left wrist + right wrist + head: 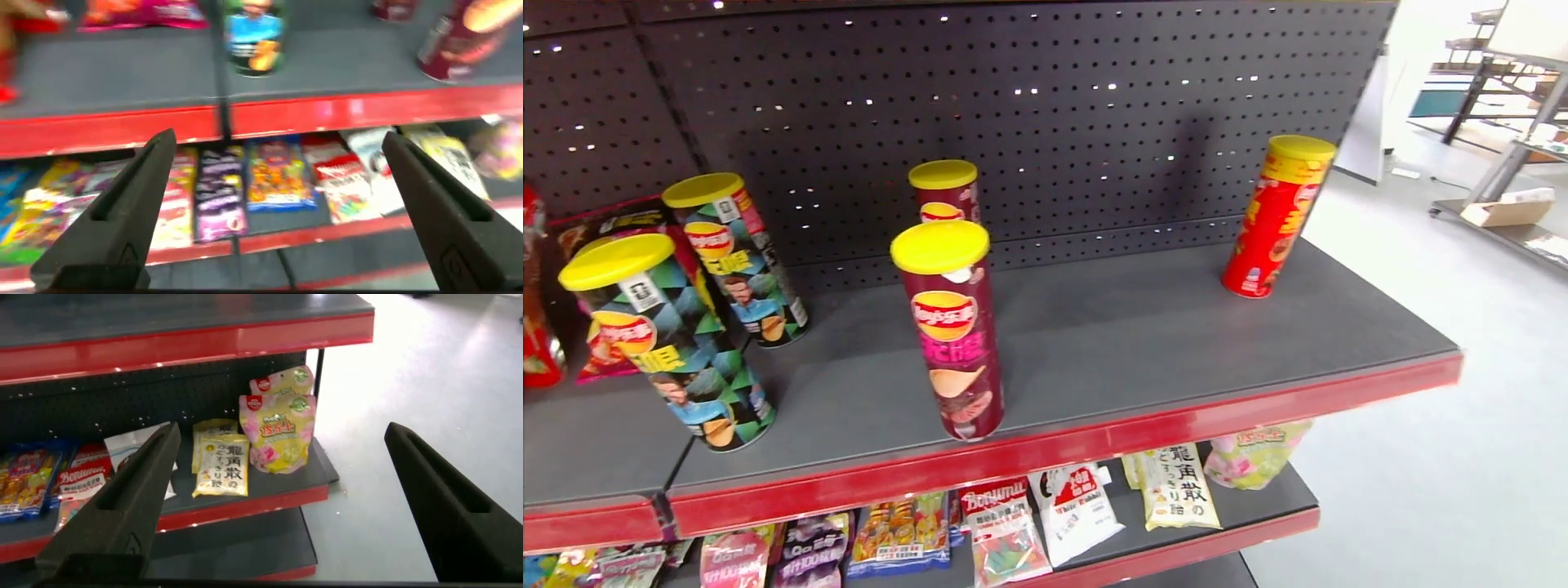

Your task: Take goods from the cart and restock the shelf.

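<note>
The shelf (1176,327) had a grey board with a red front edge and a dark pegboard back (1094,98). Pale floor (1421,457) spread away on its right. On the board stood yellow-lidded chip cans. A maroon can (952,335) was near the front edge, with a second maroon can (945,192) behind it by the pegboard. A red can (1274,220) stood well apart at the right. A front teal can (674,343) and a rear teal can (735,257) stood at the left. The lower shelf (1286,494) carried a row of snack bags, with a pink-and-green pouch (1254,457) at its right end. My left fingers (122,212) and right fingers (122,506) were spread wide, holding nothing, before the lower shelf.
</note>
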